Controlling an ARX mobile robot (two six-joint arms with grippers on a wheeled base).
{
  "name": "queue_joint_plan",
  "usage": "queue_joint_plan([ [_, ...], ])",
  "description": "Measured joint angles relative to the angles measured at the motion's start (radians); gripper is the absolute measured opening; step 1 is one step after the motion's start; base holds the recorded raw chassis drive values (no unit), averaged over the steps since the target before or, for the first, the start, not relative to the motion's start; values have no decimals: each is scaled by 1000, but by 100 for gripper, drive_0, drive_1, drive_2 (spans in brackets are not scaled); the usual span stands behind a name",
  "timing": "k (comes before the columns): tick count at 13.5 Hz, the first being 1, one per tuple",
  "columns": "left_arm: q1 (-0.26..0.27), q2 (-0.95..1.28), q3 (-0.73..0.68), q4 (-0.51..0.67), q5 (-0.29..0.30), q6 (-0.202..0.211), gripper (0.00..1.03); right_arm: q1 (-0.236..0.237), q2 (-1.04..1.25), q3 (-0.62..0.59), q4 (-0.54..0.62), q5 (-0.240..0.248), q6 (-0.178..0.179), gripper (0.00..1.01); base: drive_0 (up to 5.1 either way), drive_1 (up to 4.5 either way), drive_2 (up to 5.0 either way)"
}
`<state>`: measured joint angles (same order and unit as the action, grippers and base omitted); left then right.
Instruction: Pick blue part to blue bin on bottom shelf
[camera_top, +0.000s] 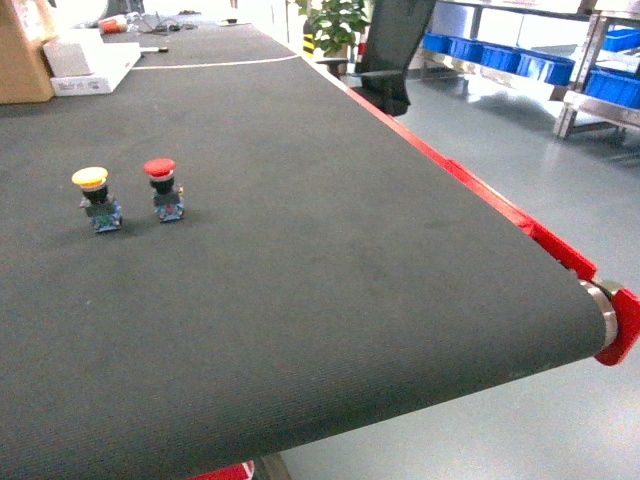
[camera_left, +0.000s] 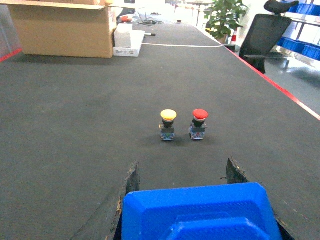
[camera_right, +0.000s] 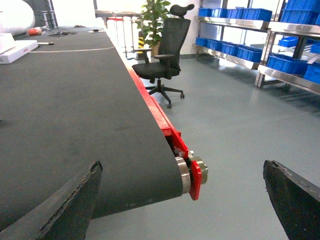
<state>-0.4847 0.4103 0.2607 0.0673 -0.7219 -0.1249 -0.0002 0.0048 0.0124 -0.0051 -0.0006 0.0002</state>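
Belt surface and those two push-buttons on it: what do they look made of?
The belt looks like matte dark rubberised fabric, finely ribbed. The yellow-capped push-button and the red-capped push-button look like glossy moulded plastic caps on bluish bodies, too small to judge.

2 push-buttons on the tabletop: 1 yellow-capped push-button, 1 red-capped push-button, side by side. 1 cardboard box at far end, w/ 1 white flat box next to it. 1 black office chair. 1 potted plant. Several blue crates on metal shelves, exact no. unclear. Left wrist view: 2 dark fingers flanking 1 blue blocky piece. Right wrist view: 2 fingers, wide apart.
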Motion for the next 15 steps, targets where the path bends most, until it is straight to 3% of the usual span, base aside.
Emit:
queue_joint_plan([
  [15, 0, 0, 0, 0, 0, 0, 43, 0, 0, 0, 0, 0, 0, 98, -162, -162, -162],
])
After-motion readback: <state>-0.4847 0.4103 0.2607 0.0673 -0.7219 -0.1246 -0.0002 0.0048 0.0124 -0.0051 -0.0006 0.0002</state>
